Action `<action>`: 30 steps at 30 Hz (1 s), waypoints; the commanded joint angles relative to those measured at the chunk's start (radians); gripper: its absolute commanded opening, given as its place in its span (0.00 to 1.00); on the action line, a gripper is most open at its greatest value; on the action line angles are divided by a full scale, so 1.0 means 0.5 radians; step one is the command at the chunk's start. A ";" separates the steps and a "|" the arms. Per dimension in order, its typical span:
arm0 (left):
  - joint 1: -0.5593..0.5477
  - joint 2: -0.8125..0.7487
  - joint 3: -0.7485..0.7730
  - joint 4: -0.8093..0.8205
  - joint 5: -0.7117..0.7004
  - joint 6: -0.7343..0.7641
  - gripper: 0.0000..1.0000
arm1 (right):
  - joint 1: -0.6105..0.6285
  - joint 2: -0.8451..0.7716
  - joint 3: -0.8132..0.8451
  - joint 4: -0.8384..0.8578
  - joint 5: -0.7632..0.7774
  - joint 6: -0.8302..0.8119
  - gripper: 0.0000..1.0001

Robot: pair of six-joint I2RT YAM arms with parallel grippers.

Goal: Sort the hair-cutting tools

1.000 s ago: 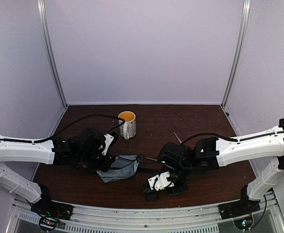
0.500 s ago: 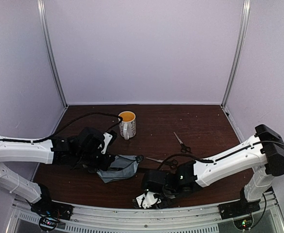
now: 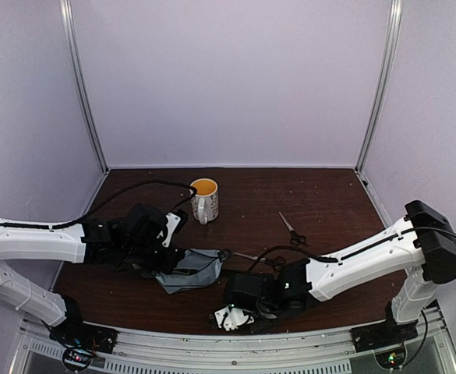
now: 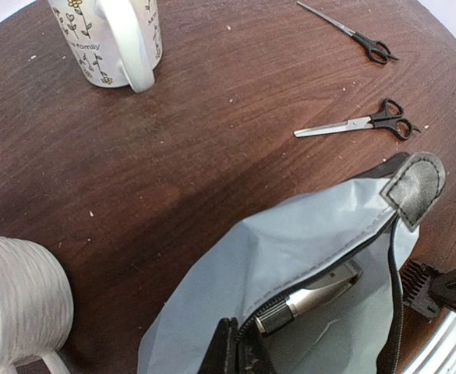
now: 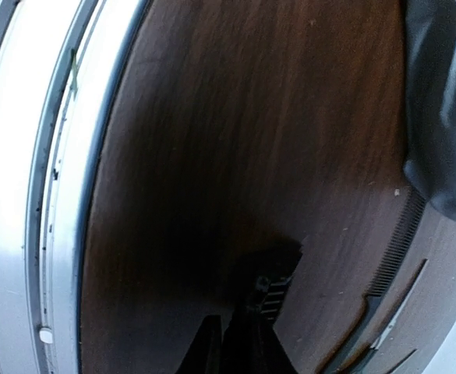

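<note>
The left hand (image 4: 238, 343) is pressed together on the zip edge of one grey pouch (image 4: 290, 249); one clipper (image 4: 309, 300) lies inside its open mouth, half covered. The right hand (image 5: 239, 331) pinches one small black guard (image 5: 268, 292) low by the near edge, where it is dim. Out on the surface (image 4: 173, 171) lie two scissors, the near scissors (image 4: 368, 122) and the far scissors (image 4: 356, 37), and two mugs — a flowered mug (image 4: 111, 39) and a ribbed mug (image 4: 17, 304), both cut off. One comb (image 5: 403, 241) shows a toothed strip and part of its handle.
</note>
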 commanded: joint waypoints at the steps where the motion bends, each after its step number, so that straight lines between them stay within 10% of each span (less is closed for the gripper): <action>1: 0.016 -0.001 0.060 0.039 0.019 0.022 0.00 | -0.003 -0.081 0.038 -0.057 0.037 0.040 0.04; 30: 0.033 0.027 -0.006 0.387 0.703 0.033 0.00 | -0.571 -0.281 0.865 -0.556 -1.386 -0.094 0.01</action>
